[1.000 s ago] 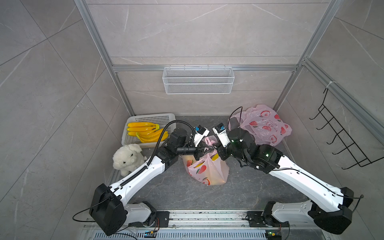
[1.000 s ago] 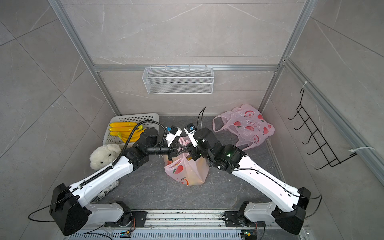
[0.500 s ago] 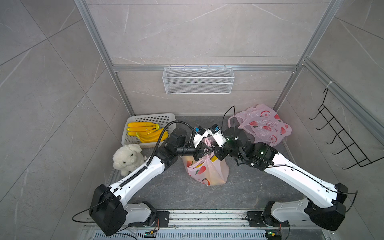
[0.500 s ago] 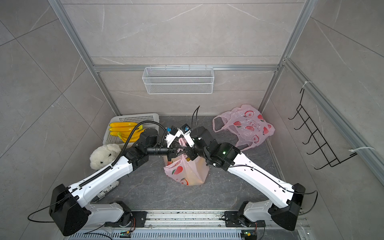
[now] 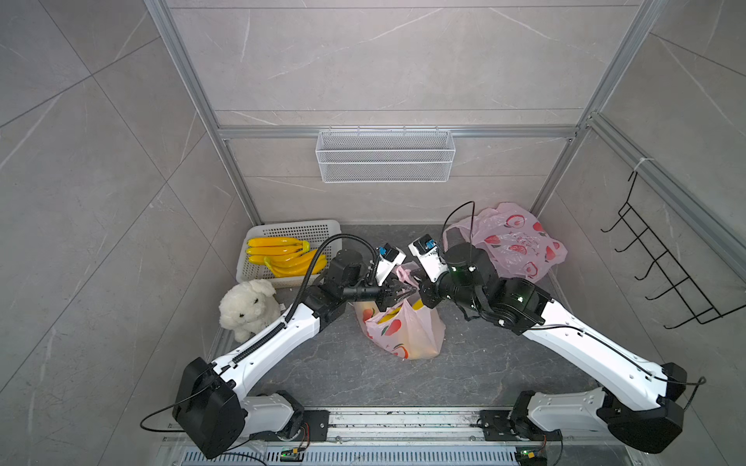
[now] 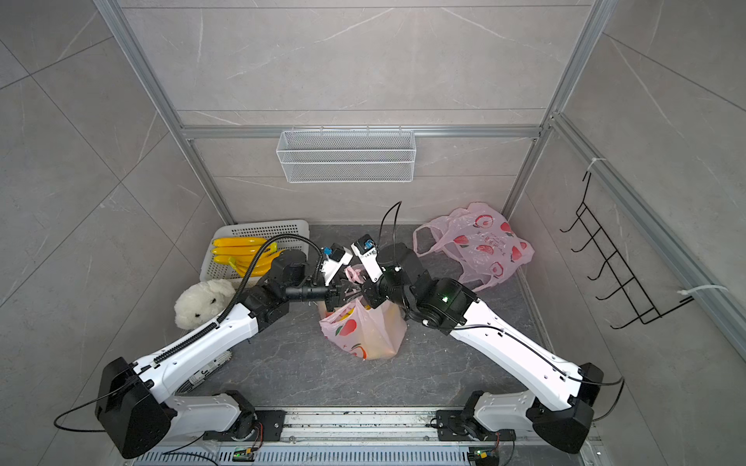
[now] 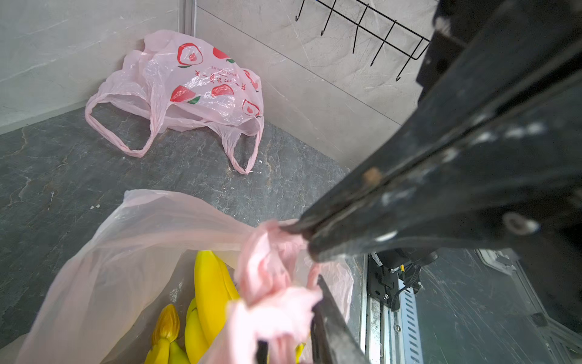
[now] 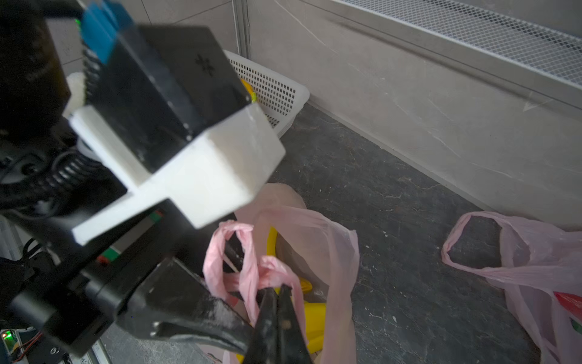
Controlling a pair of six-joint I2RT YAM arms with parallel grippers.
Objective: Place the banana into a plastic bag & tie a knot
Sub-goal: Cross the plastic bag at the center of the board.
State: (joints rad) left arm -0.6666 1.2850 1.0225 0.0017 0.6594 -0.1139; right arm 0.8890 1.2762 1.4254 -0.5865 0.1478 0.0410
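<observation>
Far left, against the wall, the basket (image 5: 258, 238) holds spare bananas (image 5: 282, 254), and the plush toy (image 5: 248, 304) sits just near of it. I see no label on either.

At centre, my left gripper (image 5: 399, 291) is at the mouth of the bag (image 5: 403, 331). Its fingers are a little apart with pink film bunched between them, and I cannot tell whether they pinch it. The bag stands on the floor between the arms, mouth open, with the banana (image 7: 211, 290) inside. My right gripper (image 8: 277, 297) is clamped on the bag handle (image 8: 248, 268).

Risks, in my judgement:
- Thin film could slip from that pinch under pull.
- A left finger could snag the loop and tip the bag.
- The fingertips could collide.

Far right, the spare bag (image 7: 189, 82) carries red characters and small capitals, possibly "ENJOY YOUR LIFE", though I am not certain.
</observation>
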